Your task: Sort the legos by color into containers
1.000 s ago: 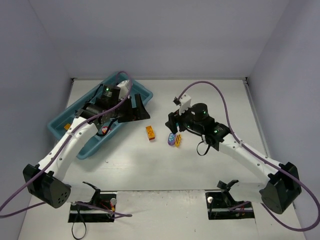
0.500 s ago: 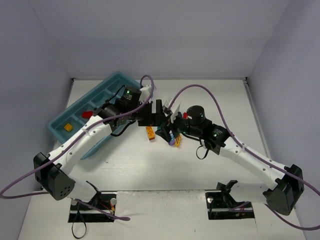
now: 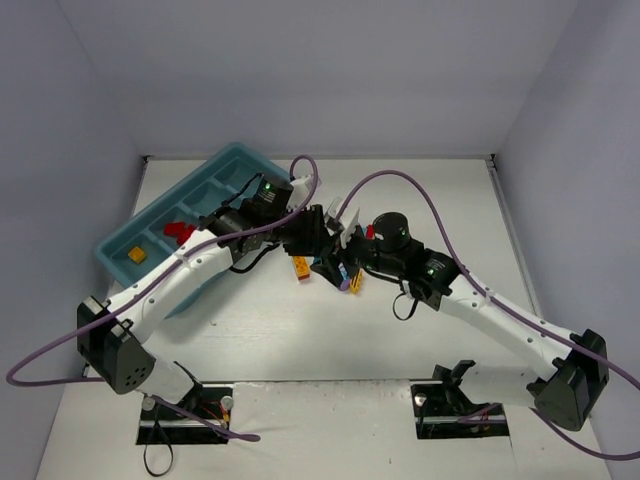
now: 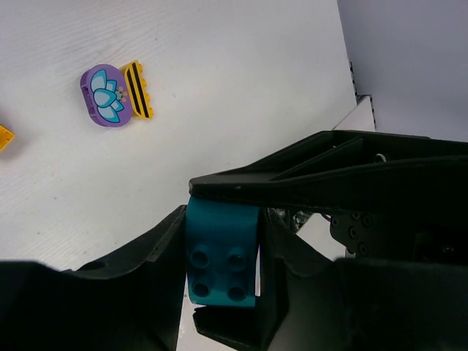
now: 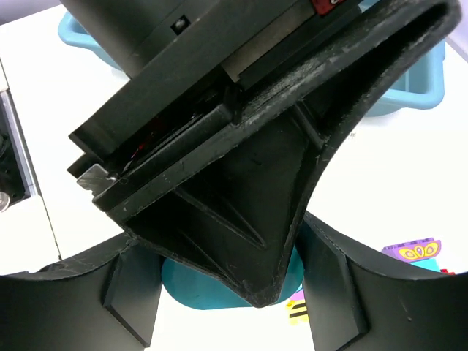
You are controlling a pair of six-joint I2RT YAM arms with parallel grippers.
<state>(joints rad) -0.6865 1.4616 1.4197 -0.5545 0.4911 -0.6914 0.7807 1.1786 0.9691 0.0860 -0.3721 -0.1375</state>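
A teal lego hangs above the middle of the table, between the tips of both grippers. My left gripper is shut on its sides, studs facing the camera. In the right wrist view the same teal lego fills the gap between my right gripper's fingers, half hidden by the left gripper's finger. From above, the left gripper and right gripper meet tip to tip. The teal-blue tray of containers lies at the back left, holding a red lego and an orange lego.
Under the grippers lie an orange brick, a round purple piece with a flower and a yellow striped piece. Another purple brick shows at the right wrist view's edge. Purple cables arch over both arms.
My left arm swung from over the tray to the table's middle, met the right gripper and closed its wide-open jaws on the teal lego. The right arm also moved, rising a little.
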